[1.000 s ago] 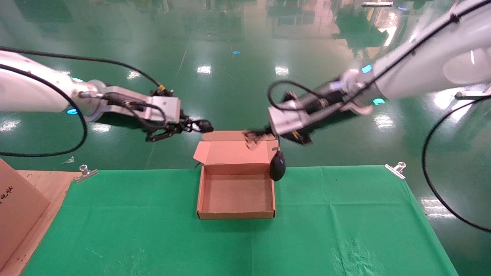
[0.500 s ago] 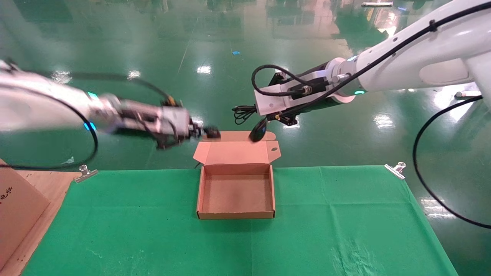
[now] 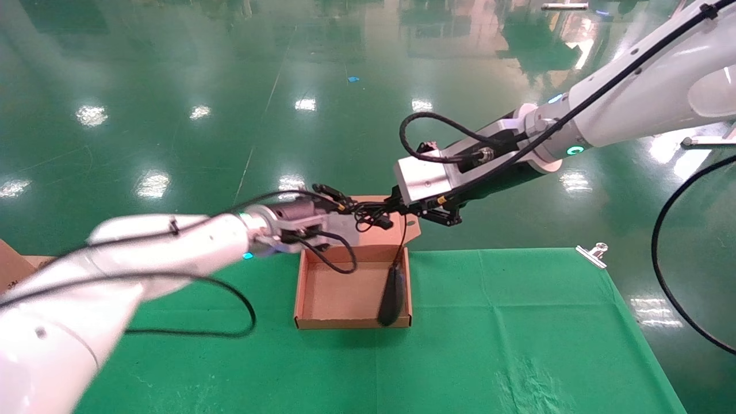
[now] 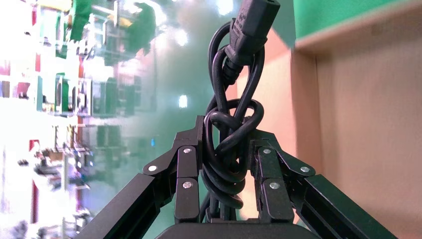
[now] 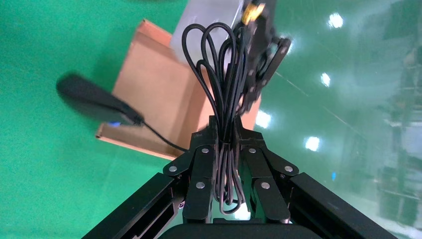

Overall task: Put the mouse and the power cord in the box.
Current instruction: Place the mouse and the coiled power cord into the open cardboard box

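The brown box [image 3: 353, 323] lies open on the green cloth, its lid [image 3: 376, 237] tilted back. My right gripper [image 3: 392, 208] hovers over the lid, shut on the mouse's thin looped cable [image 5: 219, 64]. The black mouse [image 3: 391, 296] dangles from that cable at the box's right wall; it also shows beside the box [image 5: 164, 94] as the mouse [image 5: 92, 99]. My left gripper [image 3: 344, 206] hangs over the lid too, close to the right one. In the left wrist view the left gripper [image 4: 229, 137] is shut on the knotted power cord [image 4: 234, 107], plug [image 4: 251, 25] pointing away.
The green cloth table [image 3: 517, 322] is held by metal clips [image 3: 592, 254]. My left arm [image 3: 172, 241] crosses the table's left half, its black cable [image 3: 241, 322] looping low over the cloth. A brown carton corner [image 3: 7, 261] shows at the far left.
My left arm swung in from the left, carrying the power cord over the box lid. My right gripper shifted slightly, and the mouse swung down from above the lid to the box's right wall.
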